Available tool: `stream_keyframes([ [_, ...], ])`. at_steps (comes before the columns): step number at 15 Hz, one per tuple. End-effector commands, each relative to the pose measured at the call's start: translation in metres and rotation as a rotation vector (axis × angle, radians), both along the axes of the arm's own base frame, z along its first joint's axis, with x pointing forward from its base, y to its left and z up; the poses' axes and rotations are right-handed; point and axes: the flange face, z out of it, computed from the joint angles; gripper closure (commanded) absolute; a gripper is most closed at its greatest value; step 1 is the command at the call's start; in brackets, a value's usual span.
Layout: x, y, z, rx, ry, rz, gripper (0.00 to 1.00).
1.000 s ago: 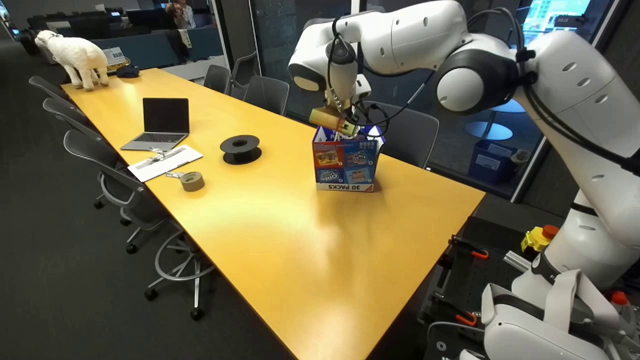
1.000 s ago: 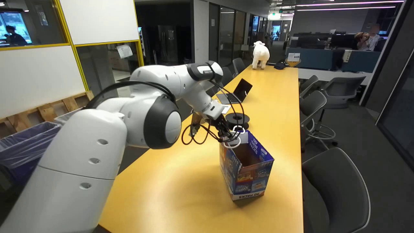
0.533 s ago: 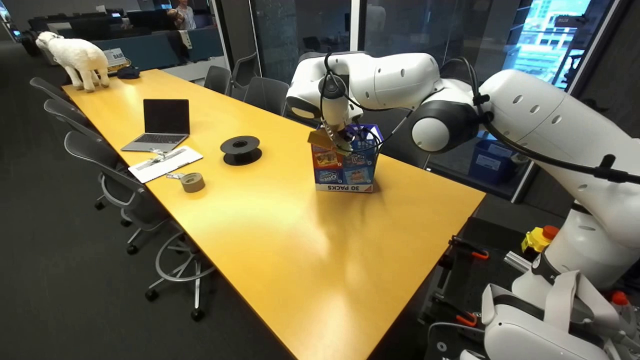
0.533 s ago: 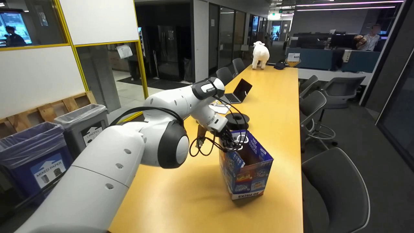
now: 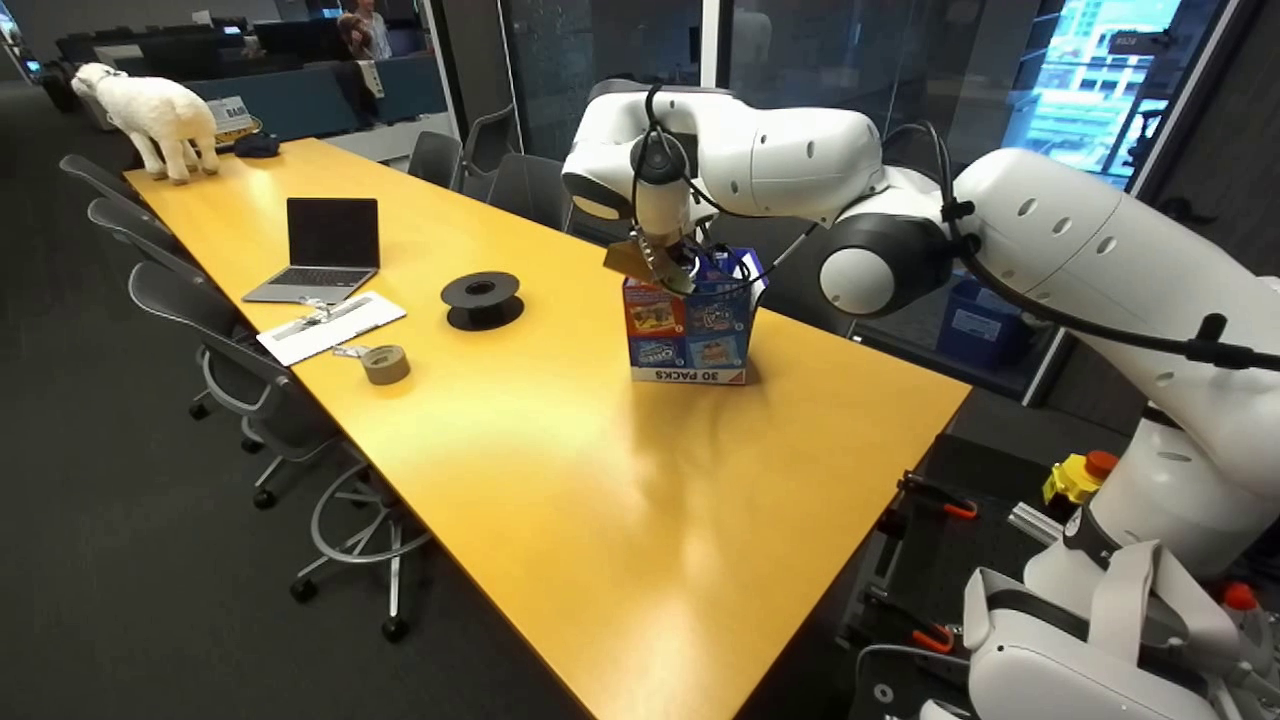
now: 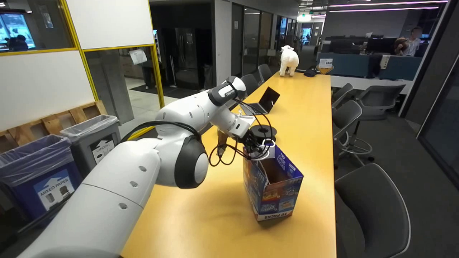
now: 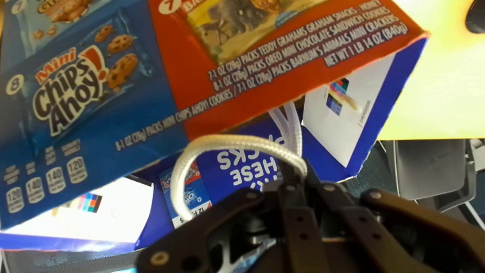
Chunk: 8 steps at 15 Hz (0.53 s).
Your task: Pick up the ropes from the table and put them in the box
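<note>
White braided rope (image 7: pixel 235 141): one loop curls across lower center of the wrist view, two strands pass behind the wall edge of the box (image 6: pixel 276 199), so it's partly inside. The gripper (image 7: pixel 297 172) is at the box mouth, fingers pinched nearly together with rope between them. Arm (image 6: pixel 163 154) extends from lower left of an exterior view, elbow bent, wrist angled down at frame center.

Dark floor (image 5: pixel 110 480), gray chairs (image 6: pixel 378 204), white wall panels (image 6: pixel 114 23), bright window (image 5: pixel 1100 85), pink ceiling lights (image 6: pixel 388 4)
</note>
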Motion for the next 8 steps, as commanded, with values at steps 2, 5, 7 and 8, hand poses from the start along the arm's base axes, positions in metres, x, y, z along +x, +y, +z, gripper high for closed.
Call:
stream_keyframes([
  [2, -0.001, -0.013, 0.007, -0.023, -0.010, -0.018, 0.99],
  [5, -0.002, -0.019, 0.007, -0.024, -0.011, -0.027, 0.99],
  [7, -0.002, -0.022, 0.007, -0.025, -0.011, -0.031, 0.99],
  [8, -0.002, -0.023, 0.007, -0.028, -0.009, -0.032, 0.99],
])
